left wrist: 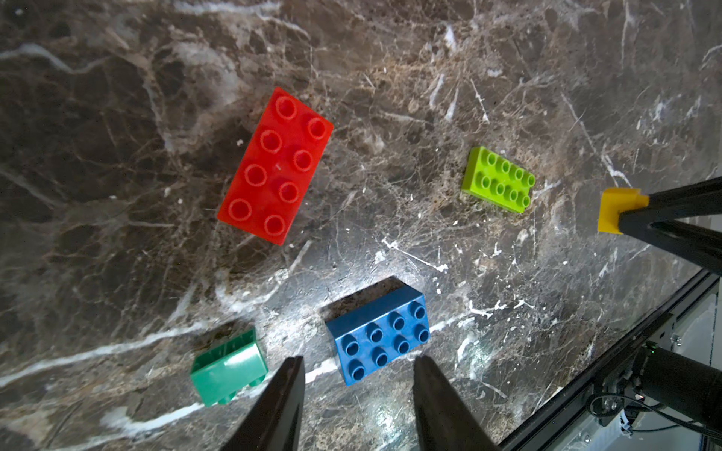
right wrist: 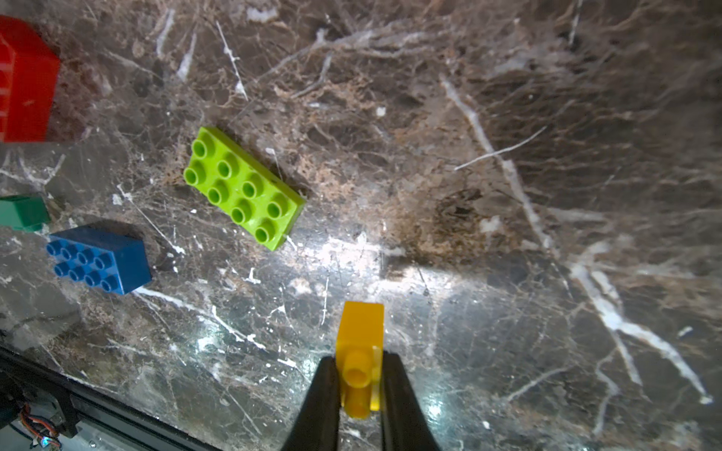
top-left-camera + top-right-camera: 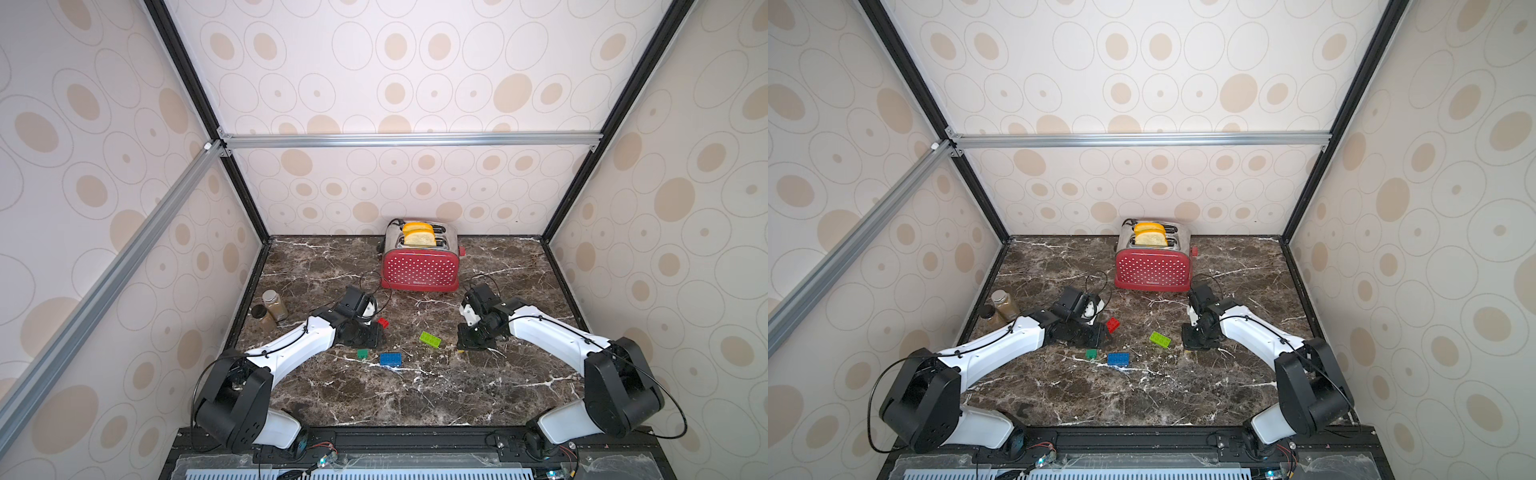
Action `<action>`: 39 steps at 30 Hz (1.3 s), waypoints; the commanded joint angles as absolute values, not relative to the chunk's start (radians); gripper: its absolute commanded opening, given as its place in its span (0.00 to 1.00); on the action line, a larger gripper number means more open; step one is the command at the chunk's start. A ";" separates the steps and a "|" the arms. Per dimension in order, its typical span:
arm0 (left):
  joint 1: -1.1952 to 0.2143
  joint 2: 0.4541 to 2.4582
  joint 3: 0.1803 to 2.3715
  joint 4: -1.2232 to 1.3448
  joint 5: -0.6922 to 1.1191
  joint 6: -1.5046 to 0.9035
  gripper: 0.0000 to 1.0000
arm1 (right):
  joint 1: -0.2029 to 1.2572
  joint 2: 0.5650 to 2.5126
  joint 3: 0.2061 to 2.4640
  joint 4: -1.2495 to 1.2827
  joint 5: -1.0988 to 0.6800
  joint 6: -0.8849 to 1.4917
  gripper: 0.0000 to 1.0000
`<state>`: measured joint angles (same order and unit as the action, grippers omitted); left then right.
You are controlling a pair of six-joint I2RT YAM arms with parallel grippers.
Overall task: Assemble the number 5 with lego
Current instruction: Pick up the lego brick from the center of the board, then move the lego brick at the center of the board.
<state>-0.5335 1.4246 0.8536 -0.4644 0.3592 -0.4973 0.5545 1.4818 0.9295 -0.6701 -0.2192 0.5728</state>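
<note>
**Four bricks loose, one gripped**

Toaster (image 3: 420, 266) stands far on the table (image 3: 415, 395). Left gripper (image 1: 358, 363) gapes, empty. Red brick (image 1: 275, 166) lies left, lime brick (image 1: 498, 180) right, blue brick (image 1: 377, 336) nearer, dark-green brick (image 1: 228, 369) left of it. Right gripper (image 2: 359, 359) pinches the yellow brick (image 2: 361, 324).

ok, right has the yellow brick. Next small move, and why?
Probably lift the right gripper, shut on the yellow brick, and carry it over the lime-green brick: that is the nearest long brick, lying studs up, and nothing is stacked yet. The left gripper is open and empty.
</note>
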 commanded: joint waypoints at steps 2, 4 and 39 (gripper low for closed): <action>-0.541 1.441 0.824 -0.500 0.393 -0.475 0.49 | 0.570 1.498 0.957 -0.673 -0.242 0.556 0.16; -0.541 1.456 0.818 -0.497 0.411 -0.471 0.49 | 0.569 1.503 0.961 -0.673 -0.245 0.555 0.16; -0.670 1.460 0.848 -0.482 0.394 -0.480 0.53 | 0.663 1.532 1.019 -0.677 -0.269 0.493 0.16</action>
<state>-0.6632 1.5341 0.8509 -0.4431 0.4709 -0.4915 0.6319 1.5101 0.9844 -0.6670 -0.2657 0.5201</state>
